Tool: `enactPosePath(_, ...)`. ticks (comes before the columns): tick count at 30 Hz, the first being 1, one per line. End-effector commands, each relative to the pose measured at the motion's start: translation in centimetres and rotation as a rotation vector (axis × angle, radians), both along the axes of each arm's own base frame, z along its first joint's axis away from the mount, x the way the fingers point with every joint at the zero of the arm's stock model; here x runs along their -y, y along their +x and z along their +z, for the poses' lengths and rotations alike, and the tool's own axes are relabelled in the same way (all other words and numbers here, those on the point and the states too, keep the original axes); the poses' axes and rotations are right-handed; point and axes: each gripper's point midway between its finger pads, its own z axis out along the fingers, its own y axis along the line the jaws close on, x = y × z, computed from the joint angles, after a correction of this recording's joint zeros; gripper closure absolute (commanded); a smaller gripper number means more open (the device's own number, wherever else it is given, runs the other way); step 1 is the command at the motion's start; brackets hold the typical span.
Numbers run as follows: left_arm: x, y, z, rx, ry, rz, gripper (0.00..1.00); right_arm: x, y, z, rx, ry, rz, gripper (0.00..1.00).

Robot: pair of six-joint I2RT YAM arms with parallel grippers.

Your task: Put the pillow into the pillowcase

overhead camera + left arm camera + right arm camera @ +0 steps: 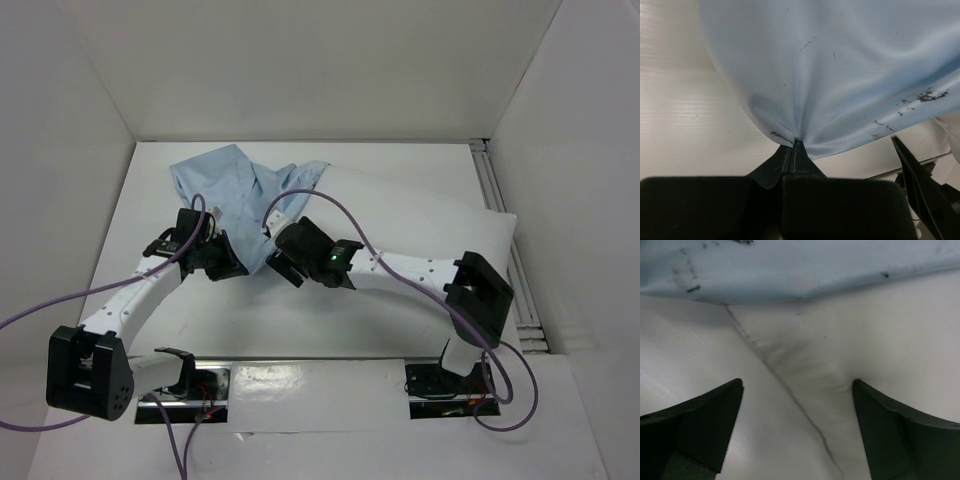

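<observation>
Left wrist view, left jaws clenched on pillowcase (840,75) edge, right jaws spread wide at pillow (865,340) edge.

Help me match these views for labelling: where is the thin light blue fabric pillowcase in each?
Top external: pillowcase crumpled upper centre-left.
Left wrist: pillowcase fills upper frame, pinched in left gripper.
Right wrist: pillowcase strip along top edge.
Shared landmark: plump white pillow, running under its edge.

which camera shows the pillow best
The top external view: it shows most of the pillow lying on the right side, one end at the pillowcase. The right wrist shows only a seamed corner up close; the left wrist shows almost none of it.
</observation>
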Motion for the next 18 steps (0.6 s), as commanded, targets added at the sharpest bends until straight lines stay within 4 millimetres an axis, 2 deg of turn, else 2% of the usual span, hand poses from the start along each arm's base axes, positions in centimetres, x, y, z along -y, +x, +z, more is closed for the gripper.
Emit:
enactPosePath(1,0.4,0.3,1.7,0.034,-0.021,-0.021,1.0,-0.6,3.8,0.1,0.135,0.004,-0.111,0.11)
enactPosePath(2,0.4,0.3,2.2,0.043,-0.022,-0.021,1.0,-0.4,4.7,0.0,0.142,-0.005,-0.135,0.25)
enactPosePath(3,0.4,0.6,2.6,0.059,-0.019,-0.028,1.0,-0.9,5.9,1.2,0.164,0.013,-0.159,0.42)
enactPosePath(4,0.4,0.6,2.8,0.058,-0.019,-0.028,1.0,-0.4,6.9,0.4,0.152,-0.011,-0.198,0.9)
enactPosePath(5,0.6,0.7,3.2,0.068,-0.027,-0.043,1.0,-0.3,7.7,0.9,0.156,-0.001,-0.227,1.0)
enactPosePath(6,0.6,1.0,4.0,0.08,-0.029,-0.043,1.0,-0.3,8.4,1.5,0.155,0.015,-0.25,1.0)
enactPosePath(7,1.0,0.8,4.5,0.077,-0.051,-0.059,1.0,-0.1,9.9,3.5,0.174,0.06,-0.288,1.0)
enactPosePath(9,1.4,1.1,5.2,0.081,-0.064,-0.079,1.0,0.6,11.3,5.2,0.171,0.125,-0.356,1.0)
enactPosePath(10,1.8,1.5,6.4,0.111,-0.063,-0.1,1.0,0.3,12.2,7.7,0.176,0.194,-0.364,1.0)
enactPosePath(11,2.0,1.8,6.8,0.114,-0.074,-0.107,1.0,1.5,13.2,8.3,0.164,0.212,-0.4,1.0)
enactPosePath(12,2.5,1.6,7.3,0.124,-0.077,-0.133,1.0,1.5,13.8,9.1,0.165,0.245,-0.411,1.0)
enactPosePath(13,3.0,2.2,7.9,0.132,-0.079,-0.146,1.0,1.5,14.1,11.2,0.176,0.293,-0.418,1.0)
enactPosePath(14,3.1,2.2,8.1,0.124,-0.08,-0.159,1.0,2.0,14.4,11.8,0.18,0.297,-0.428,1.0)
enactPosePath(15,3.5,2.5,8.6,0.133,-0.075,-0.182,1.0,1.6,14.5,13.4,0.187,0.334,-0.424,1.0)
enactPosePath(17,3.6,2.5,9.0,0.132,-0.053,-0.195,1.0,1.6,14.7,14.4,0.182,0.349,-0.416,1.0)
enactPosePath(18,3.9,2.5,8.7,0.125,-0.036,-0.211,1.0,1.5,14.6,15.6,0.191,0.374,-0.406,1.0)
